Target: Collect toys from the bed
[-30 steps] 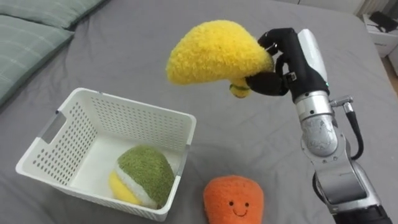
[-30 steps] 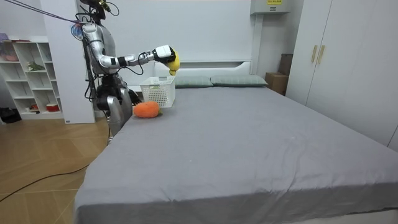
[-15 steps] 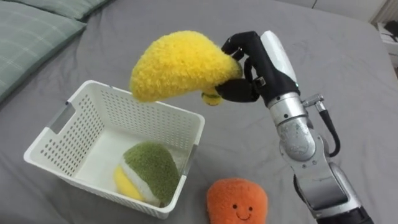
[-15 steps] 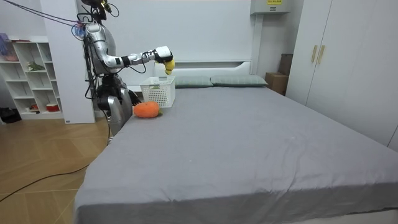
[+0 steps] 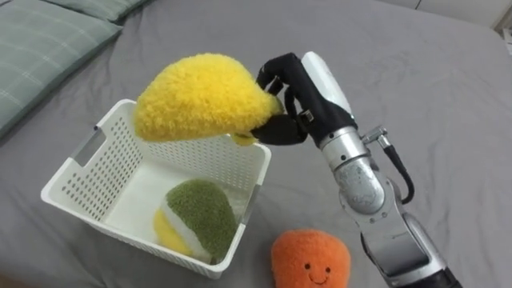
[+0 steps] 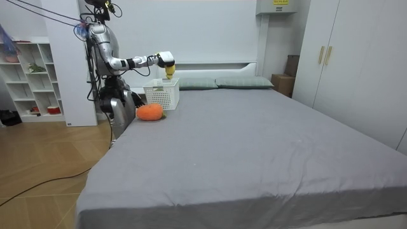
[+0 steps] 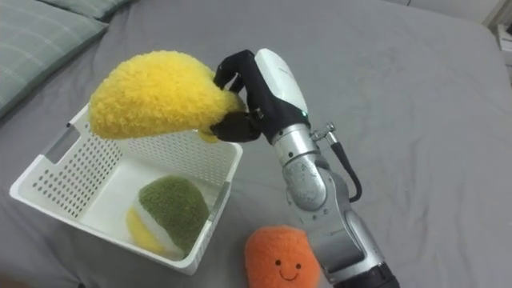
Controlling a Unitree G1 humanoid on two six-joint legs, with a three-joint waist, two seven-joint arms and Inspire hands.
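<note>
yellow plush toy [image 5: 200,96]: here we have it up in the air, held above the far side of the white basket, over the open top.
right hand [image 5: 294,100]: fingers and thumb curled tight round the yellow plush toy's right end, just past the basket's far right corner.
white basket [image 5: 84,172]: sitting flat on the bed, walls perforated, a handle slot in its left end.
green and yellow plush toy [image 5: 196,220]: lying inside the basket, tucked into its near right corner.
orange plush toy [image 5: 310,258]: on the sheet just outside the basket's near right corner, stitched smile turned our way.
bed [image 5: 432,96]: grey sheet spreading out all round the basket.
pillows [image 5: 44,40]: pale green, checked, well off to the basket's left.
robot: in the room view we see it standing on the floor at the bedside next to the basket, right arm stretched out over it.
</note>
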